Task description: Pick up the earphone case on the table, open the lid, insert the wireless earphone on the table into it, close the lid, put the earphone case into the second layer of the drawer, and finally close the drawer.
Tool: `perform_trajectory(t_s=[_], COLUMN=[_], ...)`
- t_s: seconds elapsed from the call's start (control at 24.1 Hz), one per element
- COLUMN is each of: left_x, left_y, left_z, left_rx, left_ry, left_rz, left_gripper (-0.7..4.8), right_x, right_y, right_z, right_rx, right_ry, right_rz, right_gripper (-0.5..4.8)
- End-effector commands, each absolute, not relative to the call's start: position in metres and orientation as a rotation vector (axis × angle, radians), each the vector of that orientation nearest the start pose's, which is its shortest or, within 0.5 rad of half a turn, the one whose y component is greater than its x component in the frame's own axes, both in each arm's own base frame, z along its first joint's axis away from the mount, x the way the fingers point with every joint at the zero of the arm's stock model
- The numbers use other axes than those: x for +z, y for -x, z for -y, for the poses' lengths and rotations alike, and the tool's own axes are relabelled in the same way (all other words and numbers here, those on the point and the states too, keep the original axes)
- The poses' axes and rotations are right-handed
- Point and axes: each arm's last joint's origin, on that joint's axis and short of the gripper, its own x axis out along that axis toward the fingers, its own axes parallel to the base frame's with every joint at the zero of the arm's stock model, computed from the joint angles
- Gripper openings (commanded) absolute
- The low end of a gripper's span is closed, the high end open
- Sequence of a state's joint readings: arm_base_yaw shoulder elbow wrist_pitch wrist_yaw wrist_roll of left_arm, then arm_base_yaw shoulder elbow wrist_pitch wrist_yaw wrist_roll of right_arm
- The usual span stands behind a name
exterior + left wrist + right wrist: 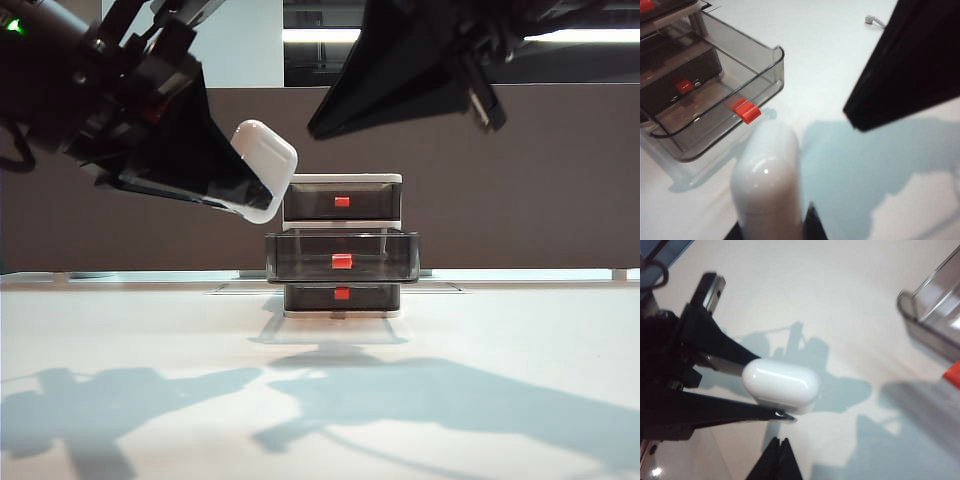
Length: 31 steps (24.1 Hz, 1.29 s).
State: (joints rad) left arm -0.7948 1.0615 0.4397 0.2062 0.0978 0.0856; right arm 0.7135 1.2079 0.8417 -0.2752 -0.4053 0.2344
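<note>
My left gripper (pixel 245 188) is shut on the white earphone case (pixel 266 166), lid closed, and holds it in the air left of the drawer (pixel 342 180). The left wrist view shows the case (pixel 767 182) sticking out between the fingers. The second layer (pixel 340 256) is pulled out, and its tray (pixel 771 82) with a red tab is empty. My right gripper (pixel 318 128) hangs shut and empty just right of the case; in the right wrist view its closed tips (pixel 779 441) are close to the case (pixel 782 381). A small white wireless earphone (pixel 870 19) lies far off on the table (pixel 150 330).
The top and bottom drawers (pixel 342 294) are pushed in, each with a red tab. A grey partition (pixel 520 180) runs behind the table. The two arms throw dark shadows across the front of the tabletop.
</note>
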Motion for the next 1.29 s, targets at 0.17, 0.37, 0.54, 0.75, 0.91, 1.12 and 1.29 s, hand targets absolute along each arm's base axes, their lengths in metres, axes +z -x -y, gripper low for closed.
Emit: perform_trajectory(t_s=[0.17,0.37,0.54,0.75,0.91,1.12,1.29], left_x=[0.206,0.209,0.211,0.211,0.211,0.211,0.211], left_y=[-0.149,-0.149,-0.15,-0.15,-0.15,-0.15,-0.15], left_z=[0.156,0.156,0.157,0.157,0.157,0.157,0.157], left_rx=[-0.916,-0.918,-0.922,-0.928,-0.931,-0.932,-0.932], left_ry=[-0.309,-0.317,-0.353,-0.396,-0.423,-0.43,-0.43], left_rz=[-0.273,-0.232,-0.194,-0.172,-0.154,-0.151,-0.151], left_gripper=[0.12,0.12,0.12,0.12,0.12,0.12,0.12], right_x=[0.258,0.259,0.259,0.26,0.26,0.26,0.262], right_y=[-0.188,-0.19,-0.19,-0.191,-0.192,-0.195,-0.196], right_z=[-0.182,-0.183,-0.183,-0.184,-0.185,-0.187,-0.187], right_rx=[1.057,1.062,1.063,1.065,1.066,1.066,1.068], right_ry=[-0.117,-0.138,-0.139,-0.14,-0.149,-0.15,-0.154], right_rz=[-0.791,-0.782,-0.782,-0.769,-0.756,-0.739,-0.712], right_gripper=[-0.05,-0.05,-0.05,-0.06,-0.05,-0.05,-0.05])
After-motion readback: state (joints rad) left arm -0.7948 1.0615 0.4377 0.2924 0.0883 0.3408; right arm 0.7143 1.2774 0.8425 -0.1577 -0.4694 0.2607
